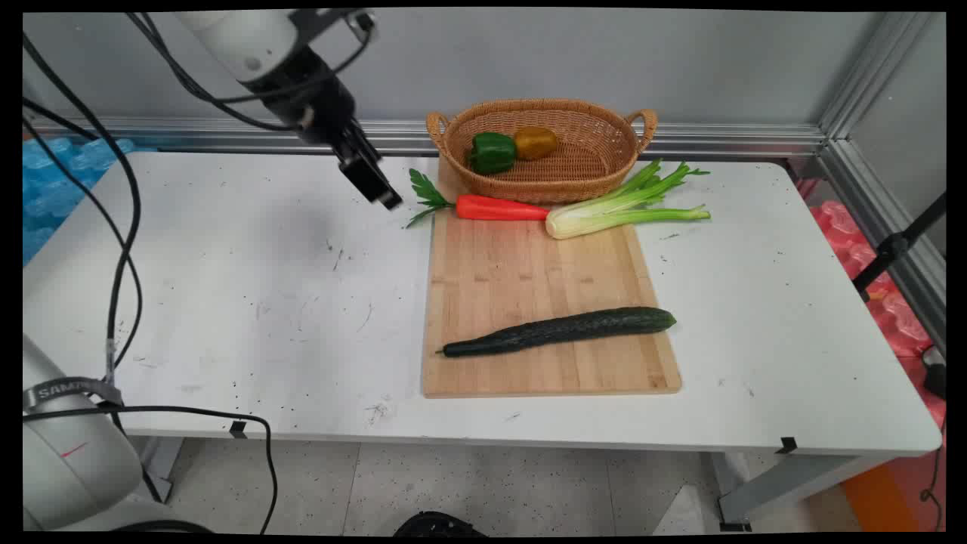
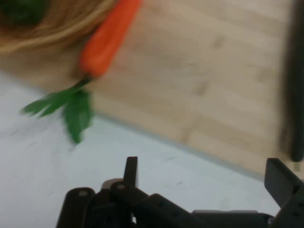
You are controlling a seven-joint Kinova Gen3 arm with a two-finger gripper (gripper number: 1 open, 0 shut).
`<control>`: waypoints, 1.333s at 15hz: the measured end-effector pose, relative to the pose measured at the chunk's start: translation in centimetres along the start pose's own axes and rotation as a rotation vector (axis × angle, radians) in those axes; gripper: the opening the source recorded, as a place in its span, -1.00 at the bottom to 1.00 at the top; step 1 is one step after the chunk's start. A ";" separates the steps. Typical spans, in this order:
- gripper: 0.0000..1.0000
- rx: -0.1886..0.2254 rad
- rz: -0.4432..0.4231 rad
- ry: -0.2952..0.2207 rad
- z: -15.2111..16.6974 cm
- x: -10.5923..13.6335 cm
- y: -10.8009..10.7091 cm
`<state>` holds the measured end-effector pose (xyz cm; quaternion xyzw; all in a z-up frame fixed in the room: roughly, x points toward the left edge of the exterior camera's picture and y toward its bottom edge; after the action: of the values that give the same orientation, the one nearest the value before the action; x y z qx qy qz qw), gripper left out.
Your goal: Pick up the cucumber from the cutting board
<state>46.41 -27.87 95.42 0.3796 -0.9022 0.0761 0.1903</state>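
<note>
Gripper (image 1: 378,189) hangs above the white desk (image 1: 227,302), fingers (image 2: 130,172) spread wide, holding nothing. Just right: orange carrot (image 1: 500,208) with green leaves on the cutting board (image 1: 529,279), beside the celery (image 1: 627,208); the basket (image 1: 540,147) stands behind, cucumber (image 1: 559,331) near the front.

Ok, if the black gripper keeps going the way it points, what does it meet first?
Probably the orange carrot's green leafy top, or the white table beside it; the black gripper is open, and depth is unclear.
</note>
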 end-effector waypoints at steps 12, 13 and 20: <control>1.00 -0.189 0.159 0.013 11.5 6.8 7.2; 1.00 -0.192 0.159 0.013 12.8 7.2 7.6; 1.00 -0.189 0.161 0.013 20.1 9.5 10.1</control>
<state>27.43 -32.70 80.91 0.2859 -0.9316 0.0081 0.2243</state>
